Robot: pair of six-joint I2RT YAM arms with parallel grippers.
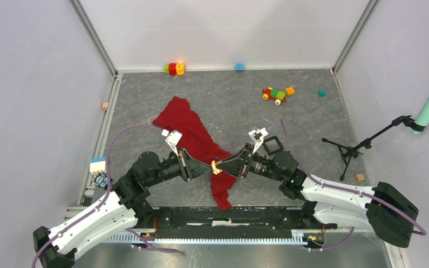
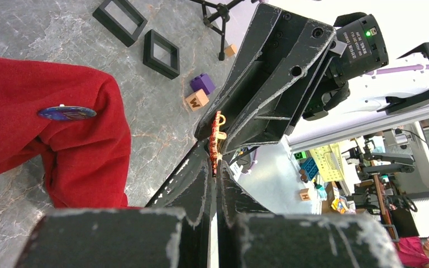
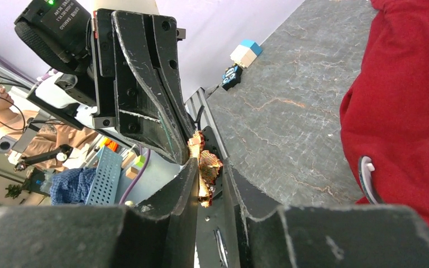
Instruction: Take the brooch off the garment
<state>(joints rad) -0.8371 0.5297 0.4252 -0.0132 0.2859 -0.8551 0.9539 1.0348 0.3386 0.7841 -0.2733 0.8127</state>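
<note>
The deep-red garment (image 1: 192, 131) lies spread from the table's middle toward the near edge, and shows in both wrist views (image 2: 33, 100) (image 3: 408, 84). The brooch (image 1: 216, 166), a small gold and orange ribbed piece, hangs just above the garment's narrow lower part. Both wrist views show the brooch (image 2: 218, 139) (image 3: 205, 167) apart from the cloth. My left gripper (image 2: 217, 167) is shut on the brooch's lower end. My right gripper (image 3: 209, 173) faces it tip to tip, its fingers part open around the brooch. A blue oval badge (image 2: 67, 113) sits pinned on the fabric.
Two black square frames (image 2: 161, 53) (image 2: 119, 19), a purple block (image 2: 202, 83) and a wooden letter block (image 2: 196, 100) lie right of the garment. A small tripod stand (image 1: 352, 148) stands at right. Toys (image 1: 174, 68) (image 1: 275, 94) lie along the back.
</note>
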